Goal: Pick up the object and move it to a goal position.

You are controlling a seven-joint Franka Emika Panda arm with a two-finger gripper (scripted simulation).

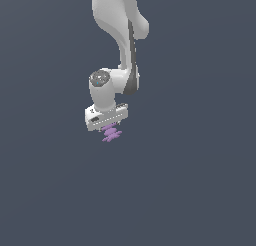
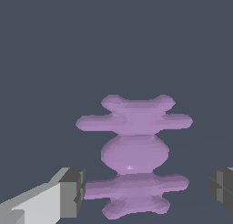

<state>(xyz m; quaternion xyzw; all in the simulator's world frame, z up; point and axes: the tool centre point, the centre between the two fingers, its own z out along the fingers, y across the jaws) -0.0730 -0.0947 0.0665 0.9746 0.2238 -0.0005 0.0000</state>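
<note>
In the exterior view a plain dark grey-blue floor (image 1: pixel 45 190) fills the exterior view's left side. Near the middle the white arm (image 1: pixel 116 25) comes down from the top edge, bends at a dark-seamed joint, and ends in a rounded wrist with a dark cap, under which sits the wide white gripper (image 1: pixel 110 126), tilted a little so that its end toward the exterior view's left hangs lower. Directly beneath the gripper's bar is the object (image 1: pixel 111 133), light purple, narrower than the gripper, with short prongs sticking out to both sides; its upper part is hidden by the bar, and whether it rests on the floor or hangs clear of it cannot be told from here. To the exterior view's right there is only more of the same floor. In the wrist view, one finger (image 2: pixel 73 192), white with a dark grey pad, stands just beside the object's (image 2: pixel 134 151) lower prongs, seemingly touching the tip of one, though contact is not certain. The object lies between the two pads: a rounded middle bulge with a ridged, pronged cross-piece at each end. The other pad (image 2: pixel 221 189) is well apart from the object, with floor showing between them. The fingers are spread, wider than the object, and are not pinching it.
</note>
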